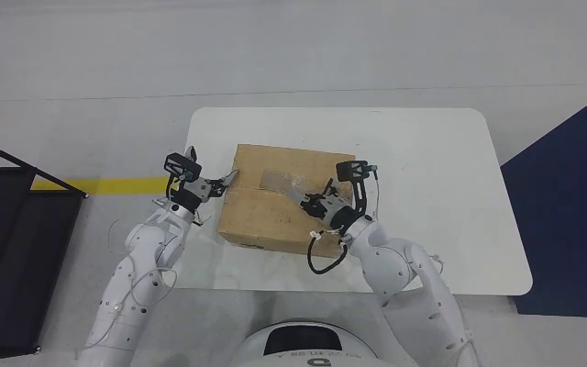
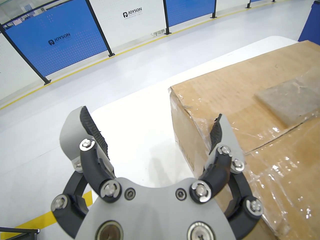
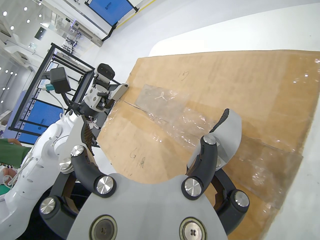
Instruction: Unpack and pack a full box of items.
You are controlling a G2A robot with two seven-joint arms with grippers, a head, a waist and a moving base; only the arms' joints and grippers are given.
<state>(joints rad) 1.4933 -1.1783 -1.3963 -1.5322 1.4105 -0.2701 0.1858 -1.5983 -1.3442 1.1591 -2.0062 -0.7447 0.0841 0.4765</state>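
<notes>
A closed cardboard box [image 1: 266,206] sits on the white table [image 1: 431,183], its top flaps sealed with clear tape [image 3: 162,98]. My left gripper [image 1: 218,183] is at the box's left edge. It is open [image 2: 155,128], one finger [image 2: 220,133] over the box's top edge by the seam and the other over the bare table. My right gripper [image 1: 307,204] hovers above the box's top near its front half. It is open [image 3: 155,128] with nothing between its fingers. The box [image 3: 225,88] lies under it, and the left gripper [image 3: 117,93] shows at the box's far edge.
The table right of the box is bare up to its edge [image 1: 514,229]. A black rack [image 1: 27,239] stands on the floor to the left. A dark blue panel [image 1: 559,211] stands to the right of the table.
</notes>
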